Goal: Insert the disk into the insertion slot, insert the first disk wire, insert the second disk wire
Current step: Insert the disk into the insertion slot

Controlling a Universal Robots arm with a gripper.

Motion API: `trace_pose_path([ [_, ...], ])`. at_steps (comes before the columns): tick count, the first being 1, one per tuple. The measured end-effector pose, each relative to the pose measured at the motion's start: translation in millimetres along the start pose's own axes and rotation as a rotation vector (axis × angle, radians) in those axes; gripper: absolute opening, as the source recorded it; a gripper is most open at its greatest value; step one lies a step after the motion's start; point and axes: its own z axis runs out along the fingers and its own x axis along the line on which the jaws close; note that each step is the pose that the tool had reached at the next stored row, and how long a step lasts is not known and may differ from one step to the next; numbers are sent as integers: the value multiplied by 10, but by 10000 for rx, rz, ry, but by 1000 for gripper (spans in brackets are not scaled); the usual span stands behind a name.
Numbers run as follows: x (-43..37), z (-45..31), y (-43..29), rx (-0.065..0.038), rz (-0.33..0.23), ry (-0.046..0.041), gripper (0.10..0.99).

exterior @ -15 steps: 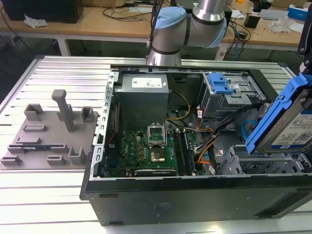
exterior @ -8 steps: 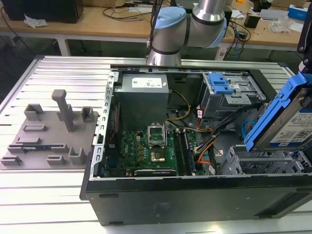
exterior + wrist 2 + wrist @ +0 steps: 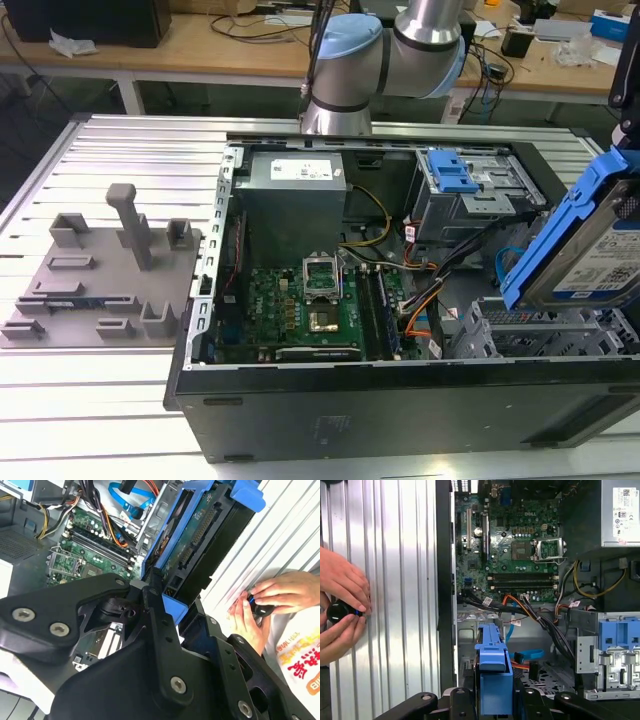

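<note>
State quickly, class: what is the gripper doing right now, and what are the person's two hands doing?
Gripper: shut on the disk, which hangs tilted in the air.
Person's hands: both holding a small black object.

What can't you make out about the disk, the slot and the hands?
The disk: cut off by the exterior view's right edge.
The slot: partly hidden behind the disk, exterior view.
The black object between the hands: too small to identify, first wrist view.
</note>
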Motion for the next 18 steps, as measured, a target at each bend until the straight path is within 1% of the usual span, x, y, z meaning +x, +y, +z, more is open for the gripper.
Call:
trace_pose_path([
  [5,-39,7,3,0,1,-1,365],
  [12,-74,24,6,0,1,-1,365],
  [18,-115,49,9,0,2,-1,365],
])
